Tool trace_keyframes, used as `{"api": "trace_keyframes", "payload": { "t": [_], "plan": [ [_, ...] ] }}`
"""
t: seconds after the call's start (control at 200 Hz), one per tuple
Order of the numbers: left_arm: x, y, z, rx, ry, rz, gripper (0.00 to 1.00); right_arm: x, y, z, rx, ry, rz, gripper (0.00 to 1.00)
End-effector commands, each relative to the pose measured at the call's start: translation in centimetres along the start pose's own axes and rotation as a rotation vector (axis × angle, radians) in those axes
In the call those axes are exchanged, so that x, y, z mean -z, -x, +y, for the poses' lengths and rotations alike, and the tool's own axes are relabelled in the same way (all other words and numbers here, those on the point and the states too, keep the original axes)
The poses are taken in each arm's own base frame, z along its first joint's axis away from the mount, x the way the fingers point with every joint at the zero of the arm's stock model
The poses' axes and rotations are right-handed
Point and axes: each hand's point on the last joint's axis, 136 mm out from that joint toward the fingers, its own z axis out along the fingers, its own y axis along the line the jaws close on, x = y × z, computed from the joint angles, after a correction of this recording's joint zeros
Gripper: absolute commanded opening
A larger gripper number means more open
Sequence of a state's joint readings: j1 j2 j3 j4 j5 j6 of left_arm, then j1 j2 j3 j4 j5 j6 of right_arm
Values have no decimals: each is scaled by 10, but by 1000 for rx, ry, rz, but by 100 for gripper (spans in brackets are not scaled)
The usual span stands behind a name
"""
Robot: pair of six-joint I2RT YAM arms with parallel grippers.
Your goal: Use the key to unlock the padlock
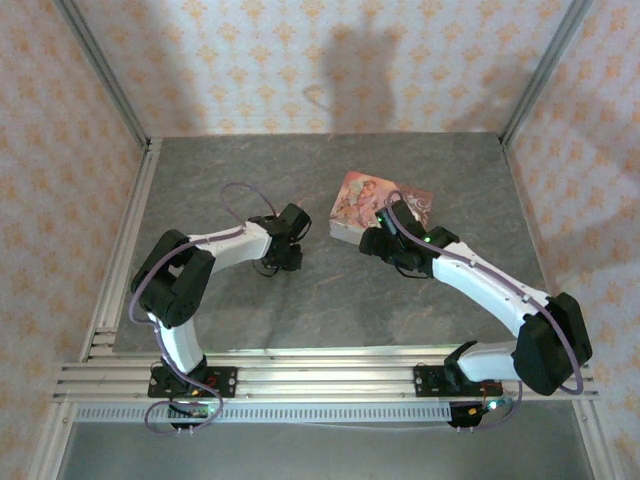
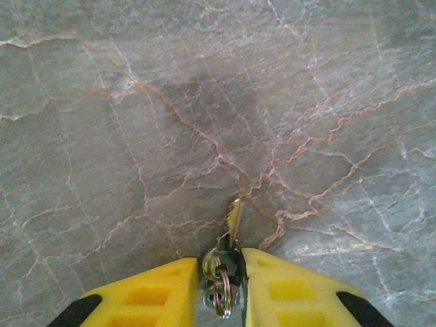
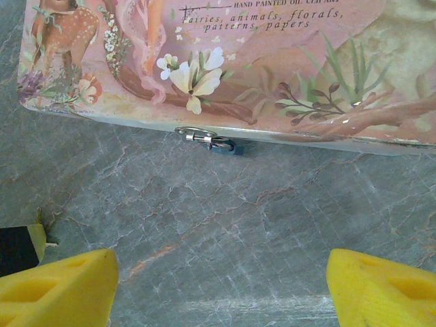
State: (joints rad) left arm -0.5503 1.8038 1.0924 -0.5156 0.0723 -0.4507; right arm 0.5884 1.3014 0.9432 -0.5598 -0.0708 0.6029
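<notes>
Padlock (image 3: 223,146), small blue-bodied, hangs on pink printed tin box (image 3: 286,75). Right tool (image 3: 218,286) apart, facing it. Left tool (image 2: 221,269) closing on thin silvery key (image 2: 234,216).

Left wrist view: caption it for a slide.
Key on its ring between the yellow left fingers, blade pointing away over the grey veined tabletop.

Key (image 2: 234,218) between left pincer's jaws, padlock (image 3: 223,146) at box (image 3: 272,75)

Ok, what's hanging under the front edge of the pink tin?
The blue padlock, hooked on the metal hasp of the tin. Most of its body is tucked under the rim, so the keyhole can't be seen.
</notes>
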Motion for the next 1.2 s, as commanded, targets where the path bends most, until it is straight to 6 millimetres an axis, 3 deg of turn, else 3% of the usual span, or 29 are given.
{"api": "trace_keyframes", "payload": {
  "t": [0.0,0.23,0.641,0.961,1.156,1.191],
  "plan": [
    [0,-3,7,-46,44,14,21,2,5,-1,-14,-16,-24,80],
    [-5,-8,7,-118,35,17,0,2,3,-3,-24,-18,-23,80],
    [15,-7,-15,-259,-117,-61,0,-7,-15,8,-107,110,39,80],
    [20,-10,-27,-253,-186,-88,0,-4,-17,18,-145,261,69,76],
    [26,-11,-36,-246,-234,-104,0,-6,-17,10,-187,285,69,76],
    [27,-11,-38,-246,-243,-109,0,1,-13,12,-192,307,50,75]
  ]
}}
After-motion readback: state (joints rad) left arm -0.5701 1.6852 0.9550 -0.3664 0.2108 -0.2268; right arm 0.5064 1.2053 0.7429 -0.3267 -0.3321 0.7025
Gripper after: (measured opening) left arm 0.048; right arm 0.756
